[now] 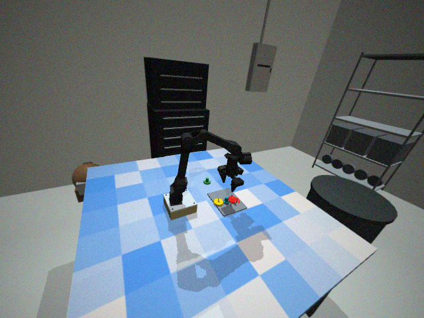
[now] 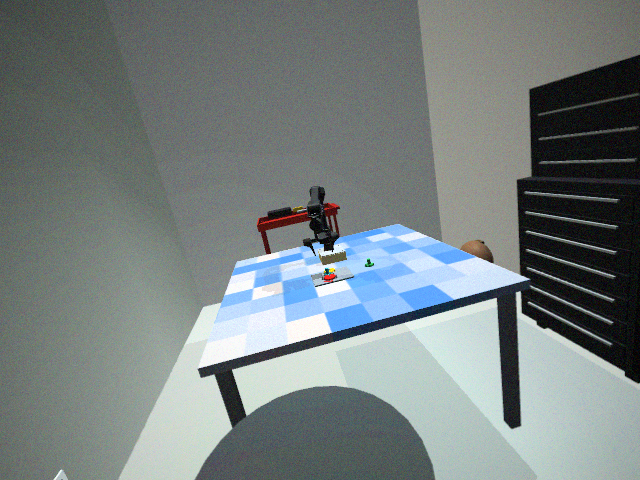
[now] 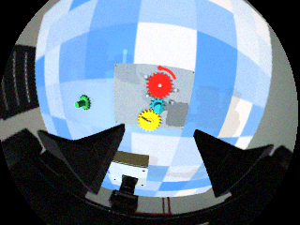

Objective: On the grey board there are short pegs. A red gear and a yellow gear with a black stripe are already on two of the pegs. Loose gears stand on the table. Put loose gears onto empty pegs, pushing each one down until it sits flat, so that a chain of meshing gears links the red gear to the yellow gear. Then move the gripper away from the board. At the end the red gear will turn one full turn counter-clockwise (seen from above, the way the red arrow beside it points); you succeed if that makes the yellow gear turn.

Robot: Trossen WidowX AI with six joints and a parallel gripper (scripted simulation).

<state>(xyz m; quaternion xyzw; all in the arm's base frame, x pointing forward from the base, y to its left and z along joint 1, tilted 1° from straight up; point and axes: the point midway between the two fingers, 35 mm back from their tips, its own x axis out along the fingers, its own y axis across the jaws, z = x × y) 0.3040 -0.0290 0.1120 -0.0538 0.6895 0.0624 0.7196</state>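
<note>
The grey board (image 1: 214, 195) (image 2: 346, 275) (image 3: 126, 94) bears a red gear (image 1: 233, 199) (image 2: 329, 277) (image 3: 155, 89) and a yellow gear (image 1: 218, 202) (image 2: 332, 270) (image 3: 149, 127) with a black stripe. A small teal gear (image 1: 226, 201) (image 2: 327, 270) (image 3: 157, 106) stands between them and appears to touch both; whether it sits fully flat is hard to tell. A green gear (image 1: 207, 181) (image 2: 369, 263) (image 3: 84, 102) with a knob stands on the table, off the board. My gripper (image 1: 228, 185) (image 2: 322, 252) (image 3: 160, 130) is open and empty, high above the board.
Several bare pegs show around the red gear in the wrist view, one at its right (image 3: 175, 90). A red arrow (image 3: 168, 71) curves beside that gear. The arm's base block (image 1: 183, 212) (image 2: 333, 256) (image 3: 128, 172) stands near the yellow gear's side of the board.
</note>
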